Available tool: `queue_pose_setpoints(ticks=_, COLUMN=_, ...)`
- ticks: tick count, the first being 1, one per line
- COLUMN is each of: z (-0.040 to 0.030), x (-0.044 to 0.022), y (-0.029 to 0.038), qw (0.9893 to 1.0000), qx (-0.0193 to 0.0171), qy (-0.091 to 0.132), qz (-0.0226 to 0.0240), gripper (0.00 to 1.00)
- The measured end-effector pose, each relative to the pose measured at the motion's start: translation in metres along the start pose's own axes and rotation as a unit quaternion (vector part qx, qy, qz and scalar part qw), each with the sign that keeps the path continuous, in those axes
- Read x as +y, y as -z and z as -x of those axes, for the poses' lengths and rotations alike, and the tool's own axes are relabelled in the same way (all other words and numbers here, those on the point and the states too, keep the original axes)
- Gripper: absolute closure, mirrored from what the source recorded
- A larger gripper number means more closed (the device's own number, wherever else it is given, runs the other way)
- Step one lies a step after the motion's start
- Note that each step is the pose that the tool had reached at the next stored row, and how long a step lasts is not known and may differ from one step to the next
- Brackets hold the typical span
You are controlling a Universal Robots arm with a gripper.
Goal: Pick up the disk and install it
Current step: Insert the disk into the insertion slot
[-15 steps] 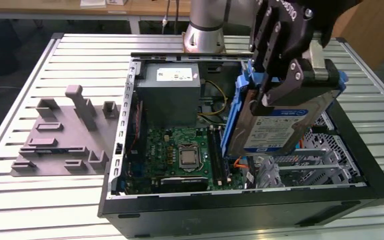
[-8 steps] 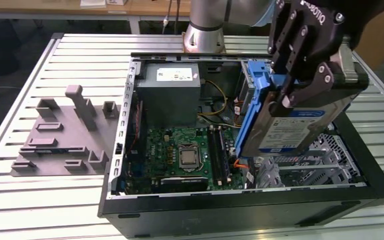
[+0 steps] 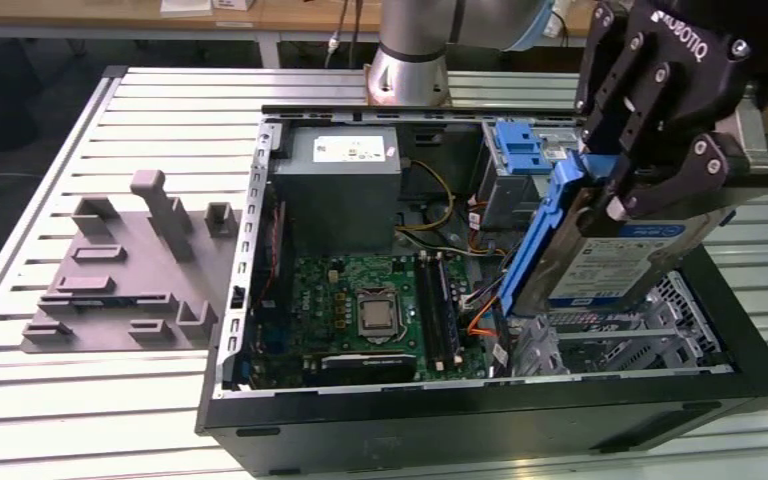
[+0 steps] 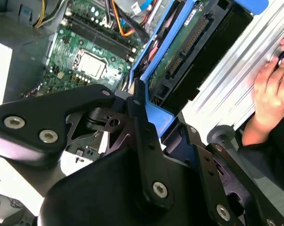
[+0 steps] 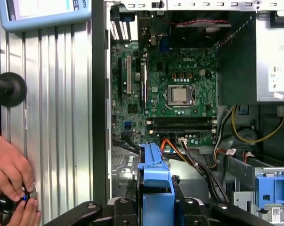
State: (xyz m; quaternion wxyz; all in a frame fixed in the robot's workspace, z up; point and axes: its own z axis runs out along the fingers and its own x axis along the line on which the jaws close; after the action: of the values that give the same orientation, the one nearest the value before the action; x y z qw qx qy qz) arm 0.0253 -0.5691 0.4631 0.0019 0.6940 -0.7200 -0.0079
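Note:
In the exterior view my gripper (image 3: 620, 195) is shut on the disk (image 3: 618, 265), a silver drive with a blue-and-white label in a blue carrier frame. The disk hangs tilted, its lower end dipping into the open computer case (image 3: 491, 405) on the exterior view's right, above the metal drive cage (image 3: 624, 345). In the second wrist view the disk (image 4: 179, 52) shows its green board and connector between my black fingers (image 4: 138, 106). The first wrist view shows the disk's blue carrier edge (image 5: 156, 174) above the case interior.
Inside the case lie the motherboard (image 3: 371, 300), a grey power supply box (image 3: 340, 190), loose cables (image 3: 484, 315) and a blue drive bay (image 3: 518, 145). A grey fixture (image 3: 131, 270) sits on the slatted table at the exterior view's left. A person's hands (image 5: 10, 176) rest beside the case.

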Motion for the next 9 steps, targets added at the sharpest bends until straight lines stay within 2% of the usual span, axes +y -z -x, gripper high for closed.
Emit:
queue_pose_setpoints(ticks=3, z=0.0002, x=-0.0057, y=-0.0008, qw=1.0000, qx=0.0001, qy=0.000, qz=0.0000, gripper=0.64)
queue_pose_setpoints(ticks=9, z=0.0001, x=-0.0071, y=-0.0017, qw=1.0000, qx=-0.0001, qy=0.000, qz=0.0000, gripper=0.64)
